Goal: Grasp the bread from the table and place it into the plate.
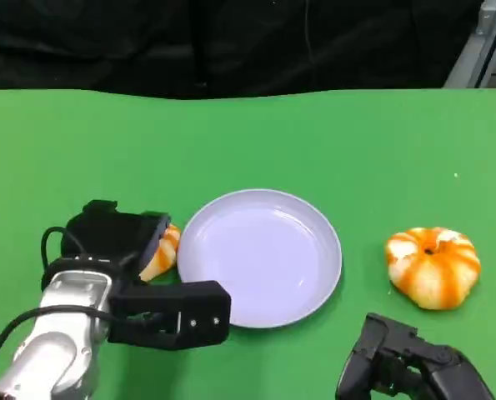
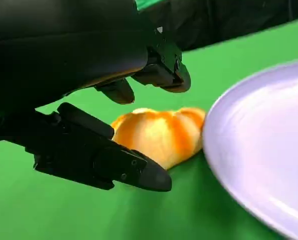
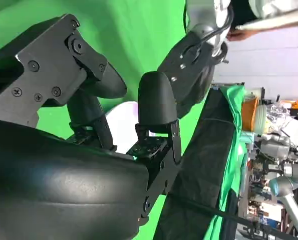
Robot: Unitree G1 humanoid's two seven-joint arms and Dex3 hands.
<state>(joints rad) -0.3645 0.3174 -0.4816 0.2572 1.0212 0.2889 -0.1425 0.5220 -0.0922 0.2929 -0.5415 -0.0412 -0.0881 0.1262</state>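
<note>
Reaching for bread (image 2: 159,135) left of plate (image 1: 260,257).
My left robot hand (image 1: 152,283) brackets it, fingers wide, not touching.

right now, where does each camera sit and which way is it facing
Head view: high on the robot, looking down at the green table; left hand beside the round pale lavender plate, right hand at the lower right.
Left wrist view: behind the left hand, low over the table, its fingers either side of the orange-striped bread roll.
Right wrist view: behind the right hand, turned sideways, facing across the table.
Shared: head and left wrist views both show that roll beside the plate.
</note>
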